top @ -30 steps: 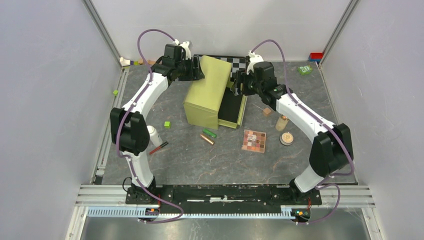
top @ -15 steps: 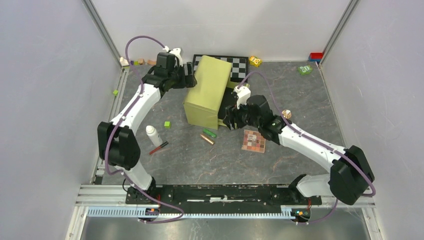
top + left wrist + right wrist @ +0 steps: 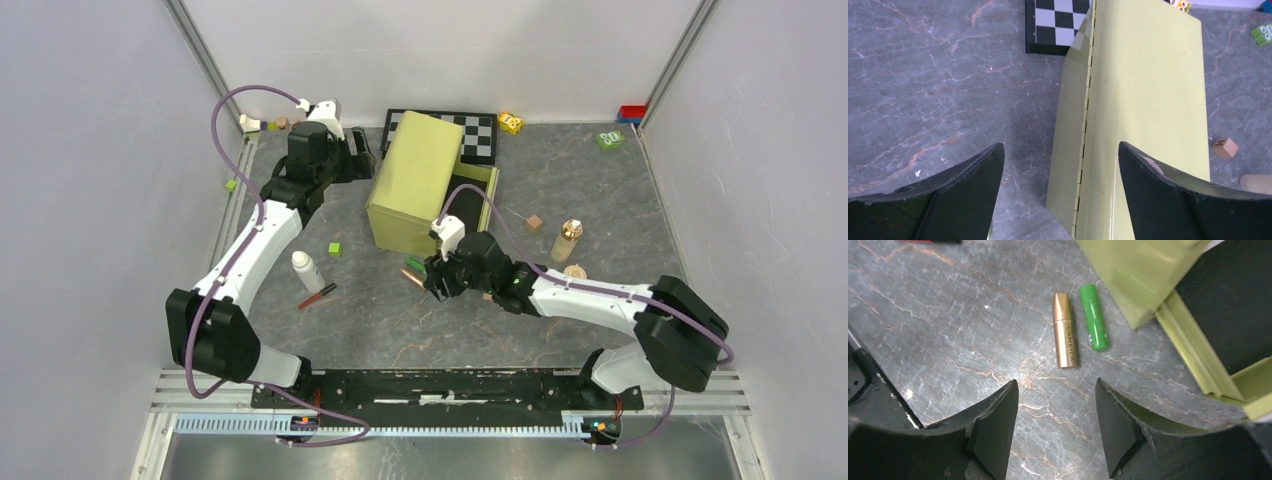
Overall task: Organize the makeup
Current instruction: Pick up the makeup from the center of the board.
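The bronze tube (image 3: 1066,331) and the green tube (image 3: 1093,317) lie side by side on the table, just in front of the corner of the green box (image 3: 415,185). The box lid stands open. My right gripper (image 3: 1056,410) is open and empty, hovering just short of the tubes; it also shows in the top view (image 3: 432,276). My left gripper (image 3: 1060,165) is open and empty by the lid's hinge side (image 3: 1148,100). The white bottle (image 3: 307,272) and red pencil (image 3: 317,295) lie at the left. The beige bottle (image 3: 566,240) and a round compact (image 3: 575,271) are at the right. The palette is hidden under my right arm.
The box's black-lined tray (image 3: 470,205) lies open to the right of the lid. The chequered board (image 3: 470,130) is behind the box. A green cube (image 3: 334,248) and a wooden cube (image 3: 535,222) lie on the table. Small toys (image 3: 610,140) sit along the back wall.
My right arm has swung from the box's right side down to the front, over the tubes, covering the palette. My left gripper has drawn back left from the lid.
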You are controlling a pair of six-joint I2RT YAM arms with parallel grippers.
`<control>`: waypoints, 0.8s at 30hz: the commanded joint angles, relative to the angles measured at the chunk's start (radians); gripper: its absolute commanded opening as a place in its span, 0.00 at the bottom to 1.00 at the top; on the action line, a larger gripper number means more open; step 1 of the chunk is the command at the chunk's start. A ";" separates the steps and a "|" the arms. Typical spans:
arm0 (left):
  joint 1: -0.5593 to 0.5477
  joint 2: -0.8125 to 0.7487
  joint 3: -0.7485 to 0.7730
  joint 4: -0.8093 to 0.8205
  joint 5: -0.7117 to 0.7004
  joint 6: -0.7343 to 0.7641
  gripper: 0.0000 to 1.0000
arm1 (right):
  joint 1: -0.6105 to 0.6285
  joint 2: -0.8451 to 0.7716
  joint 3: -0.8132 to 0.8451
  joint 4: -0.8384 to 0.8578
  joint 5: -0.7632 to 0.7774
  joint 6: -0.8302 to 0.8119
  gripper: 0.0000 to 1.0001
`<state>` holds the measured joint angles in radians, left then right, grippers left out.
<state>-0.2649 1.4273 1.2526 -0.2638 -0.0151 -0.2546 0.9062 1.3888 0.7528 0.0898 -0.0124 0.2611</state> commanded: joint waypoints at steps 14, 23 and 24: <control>0.003 -0.058 -0.001 0.060 -0.093 0.026 0.90 | 0.117 0.044 0.038 0.065 0.268 0.036 0.66; 0.003 -0.174 -0.046 -0.035 -0.258 -0.012 0.96 | 0.026 -0.170 0.039 -0.139 0.479 0.030 0.73; 0.003 -0.188 -0.055 -0.043 -0.258 -0.015 0.96 | 0.000 -0.186 0.045 -0.171 0.492 0.030 0.73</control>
<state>-0.2649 1.3048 1.2102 -0.2752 -0.2054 -0.2558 0.9867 1.2770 0.7757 0.0406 0.3634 0.2905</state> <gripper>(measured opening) 0.954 0.728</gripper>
